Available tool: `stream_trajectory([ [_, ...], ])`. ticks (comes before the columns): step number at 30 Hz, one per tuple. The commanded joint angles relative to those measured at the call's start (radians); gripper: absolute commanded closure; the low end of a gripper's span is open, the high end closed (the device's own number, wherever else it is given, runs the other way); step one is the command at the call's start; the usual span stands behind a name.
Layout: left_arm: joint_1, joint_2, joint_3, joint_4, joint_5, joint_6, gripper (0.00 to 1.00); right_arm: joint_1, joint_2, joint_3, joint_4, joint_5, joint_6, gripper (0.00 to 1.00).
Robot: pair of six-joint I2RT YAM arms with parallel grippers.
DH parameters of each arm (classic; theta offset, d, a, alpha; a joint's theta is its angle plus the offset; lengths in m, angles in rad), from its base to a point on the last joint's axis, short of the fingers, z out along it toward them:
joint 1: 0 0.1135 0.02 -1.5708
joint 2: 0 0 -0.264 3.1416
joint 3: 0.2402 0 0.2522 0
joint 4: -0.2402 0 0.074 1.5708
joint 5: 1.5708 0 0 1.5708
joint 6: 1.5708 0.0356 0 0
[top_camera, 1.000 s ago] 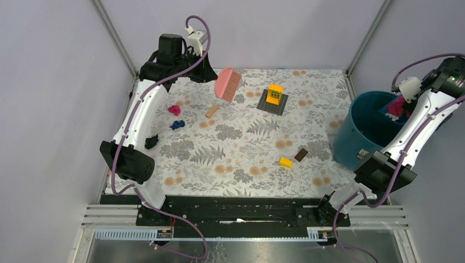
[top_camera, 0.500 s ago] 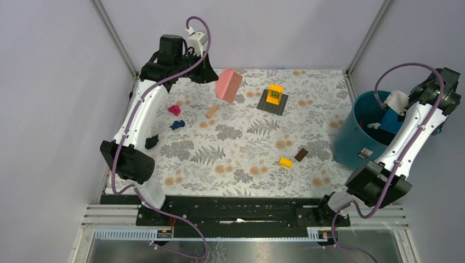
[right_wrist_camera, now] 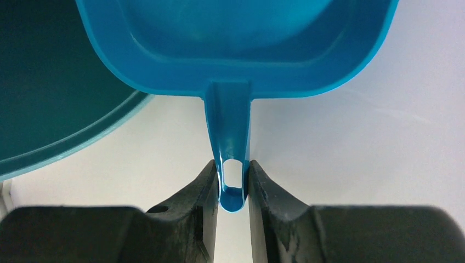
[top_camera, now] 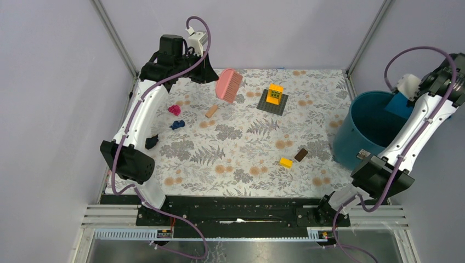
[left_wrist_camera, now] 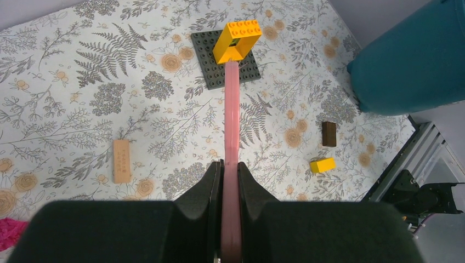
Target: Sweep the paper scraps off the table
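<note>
1. The right tool (right_wrist_camera: 233, 175) is clamped on the handle tip of a blue dustpan (right_wrist_camera: 236, 38). The pan face seen from the wrist is plain blue.
2. The dustpan hangs over the far rim of the round teal bucket (top_camera: 356, 137) at the right edge of the frame. From above, the bucket's dark teal inner wall can be made out.
3. The left tool (left_wrist_camera: 231, 170) grips a pink brush (top_camera: 228, 85) by its handle, bristles toward the frame's right. I cannot tell whether the brush touches the cloth.
4. The left arm runs up the left side and bends inward at upper left. The right arm climbs the right side, its wrist above the bucket.
5. Three paper scraps lie on the worktop (top_camera: 247, 142) at left, well apart from the bucket: the magenta scrap (top_camera: 174, 110), the dark blue scrap (top_camera: 176, 125) and the black scrap (top_camera: 151, 142).
6. Four hard blocks:
   - wooden block (top_camera: 211, 111), below the brush
   - large yellow block (top_camera: 274, 94), on a dark grey plate (top_camera: 272, 104)
   - small yellow block (top_camera: 285, 162)
   - brown block (top_camera: 300, 154), just beside the small yellow one
</note>
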Motion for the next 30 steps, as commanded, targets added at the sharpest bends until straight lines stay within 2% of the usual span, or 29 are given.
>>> stream_trajectory([
  [1, -0.003, -0.019, 0.011, 0.058, 0.011, 0.000, 1.00, 0.006, 0.086, 0.231, -0.122, -0.107, 0.141, 1.00],
  [5, -0.002, -0.015, 0.021, 0.058, -0.016, 0.001, 1.00, 0.007, 0.111, 0.336, -0.178, -0.228, 0.204, 1.00],
  [9, -0.003, -0.014, 0.038, 0.054, -0.110, 0.024, 1.00, 0.047, 0.079, 0.321, -0.179, -0.336, 0.269, 1.00],
  [15, -0.003, -0.025, 0.037, 0.021, -0.243, 0.093, 1.00, 0.223, 0.071, 0.297, -0.154, -0.315, 0.405, 1.00],
  [25, -0.001, -0.101, -0.071, -0.005, -0.381, 0.210, 1.00, 0.524, 0.104, 0.265, -0.130, -0.300, 0.602, 1.00],
  [30, 0.004, -0.115, -0.112, -0.004, -0.526, 0.276, 1.00, 0.662, 0.103, 0.117, -0.085, -0.384, 0.723, 1.00],
])
